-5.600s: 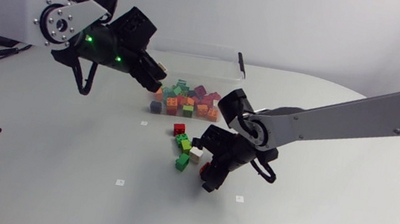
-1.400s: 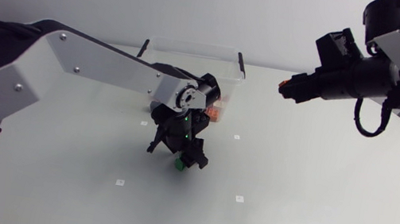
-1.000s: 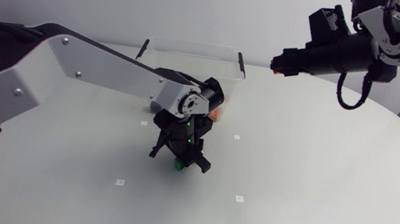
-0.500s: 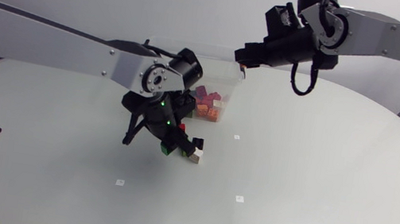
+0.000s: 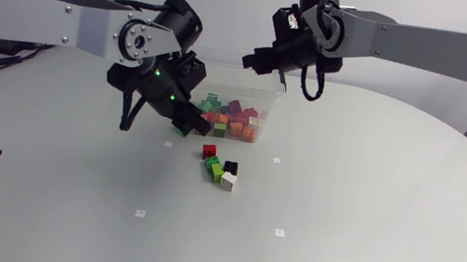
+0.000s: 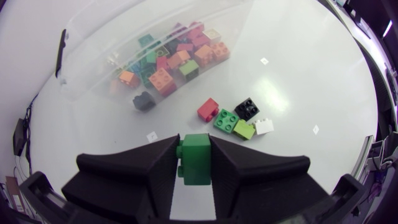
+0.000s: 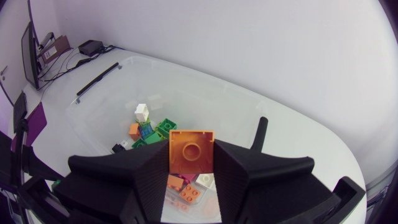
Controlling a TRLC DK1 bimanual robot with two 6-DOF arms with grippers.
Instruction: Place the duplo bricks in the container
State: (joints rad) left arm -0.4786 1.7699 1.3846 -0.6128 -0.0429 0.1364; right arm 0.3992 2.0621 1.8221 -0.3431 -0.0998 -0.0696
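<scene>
Bricks in hand, two. Your left gripper (image 6: 196, 149) is pinching a green duplo brick (image 6: 196, 165) between its fingers, held off the table short of the clear container (image 6: 93, 87), which lies ahead of it. Your right gripper (image 7: 193, 148) is clamped on an orange brick (image 7: 191, 158), hollow underside toward its camera. It looks poised over the container's open top, presumably so the brick can drop onto the heap of mixed bricks (image 7: 152, 134) below. Loose stock on the table just ahead of the left gripper: red brick (image 6: 208, 109), black brick (image 6: 247, 109), second green brick (image 6: 225, 119), lime brick (image 6: 244, 129) and white brick (image 6: 263, 126), closely clustered. Doubtful items: a dark brick (image 6: 144, 100) sits at the container's near wall, and you cannot tell whether it is inside or outside. The fingers cover the side faces of both held bricks, and the binned bricks overlap too much to count.
</scene>
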